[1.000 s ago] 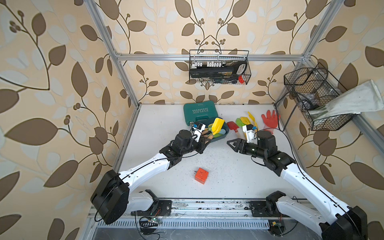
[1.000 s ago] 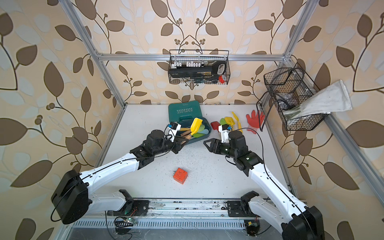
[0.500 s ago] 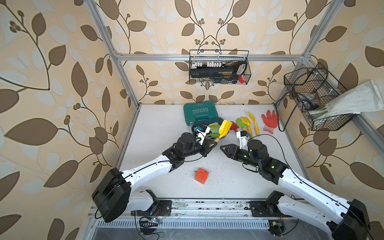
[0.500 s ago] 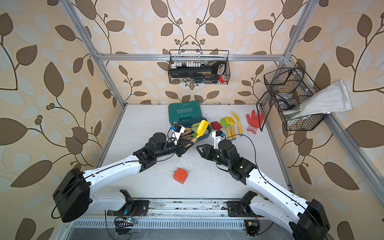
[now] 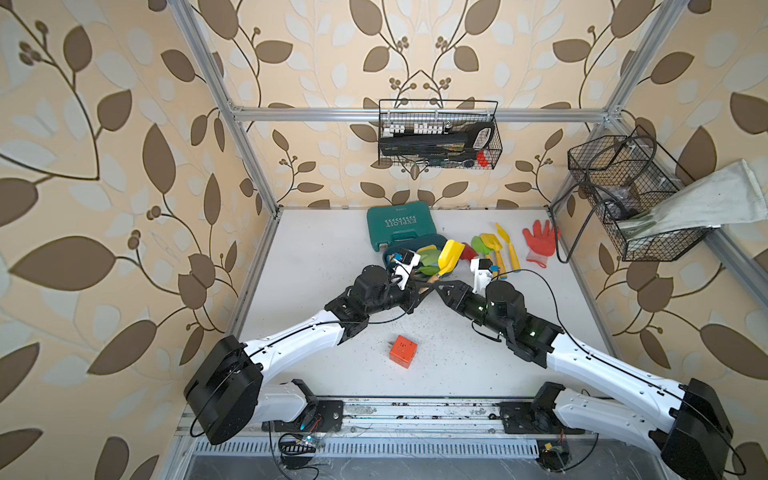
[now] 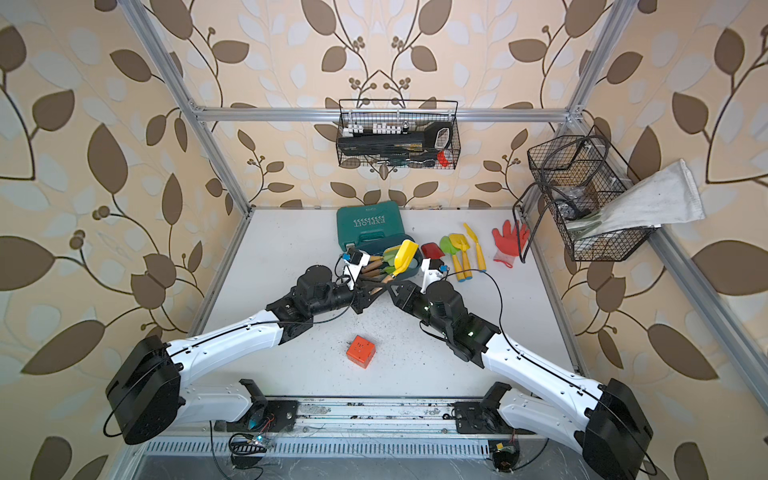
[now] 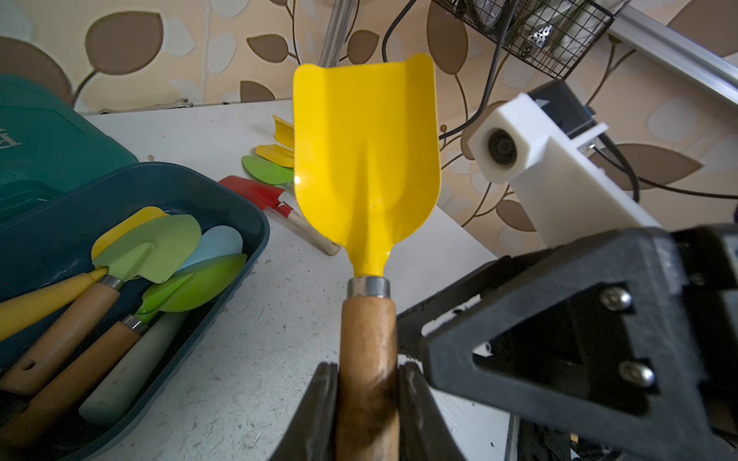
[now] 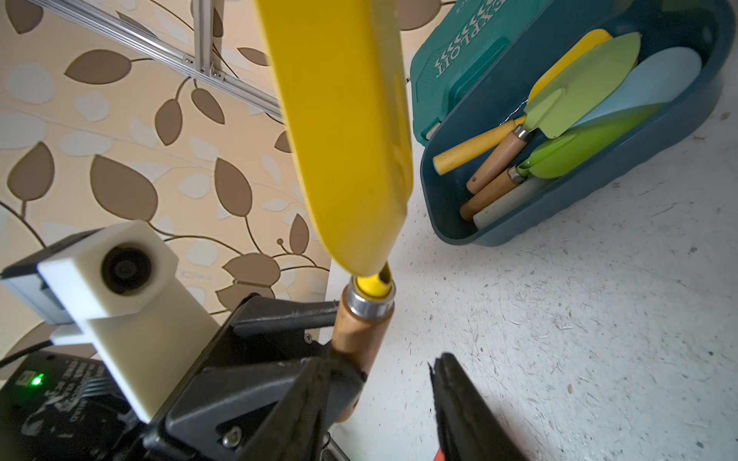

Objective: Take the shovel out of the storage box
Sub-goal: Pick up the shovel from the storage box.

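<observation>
White tabletop [image 5: 316, 257] | shovel [image 5: 451, 255] had come clear of box [image 7: 171, 169], aloft just beside it | left gripper [image 7: 367, 375] clamped its handle | right gripper [image 8: 385, 361] had arrived, jaws apart astride handle | removal judged nearly done

Green tool case [image 5: 401, 225] lid reads "EXPLOIT", upside down in both top views. Chevron row printed beside it. Nothing else legible.

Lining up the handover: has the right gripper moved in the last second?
Yes. In a top view the right gripper has moved away from the red glove, toward the shovel that the left gripper holds.
</observation>
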Robot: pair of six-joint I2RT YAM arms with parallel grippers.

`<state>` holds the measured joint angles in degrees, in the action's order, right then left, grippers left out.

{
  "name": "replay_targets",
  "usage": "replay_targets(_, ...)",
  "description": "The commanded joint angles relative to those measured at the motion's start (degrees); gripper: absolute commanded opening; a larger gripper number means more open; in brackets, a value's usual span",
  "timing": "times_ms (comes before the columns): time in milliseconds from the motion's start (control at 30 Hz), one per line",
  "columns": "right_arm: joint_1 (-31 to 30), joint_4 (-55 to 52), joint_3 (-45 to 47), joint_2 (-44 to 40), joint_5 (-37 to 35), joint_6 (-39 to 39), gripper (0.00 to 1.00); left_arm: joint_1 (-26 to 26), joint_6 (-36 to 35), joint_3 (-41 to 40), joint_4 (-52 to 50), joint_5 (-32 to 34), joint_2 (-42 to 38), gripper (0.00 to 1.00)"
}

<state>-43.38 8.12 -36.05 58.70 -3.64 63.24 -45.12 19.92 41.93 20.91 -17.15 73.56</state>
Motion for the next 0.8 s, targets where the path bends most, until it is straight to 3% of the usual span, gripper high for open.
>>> replay_targets(0,-0.5,4.3,0.6,0.3,-3.1,1.2,0.46,-0.7,0.8,-0.4,3.9,-2.0,-0.9,0.00)
replay_targets(533,-1.5,8.9,1.1,3.8,-5.0,4.3,0.44,-1.2,1.0,-1.3,6.3,-4.6,-1.8,0.00)
replay_targets(767,-1.7,8.2,0.7,3.4,-5.9,3.4,0.29,-1.4,0.3,-0.5,4.5,-5.9,-1.5,0.00)
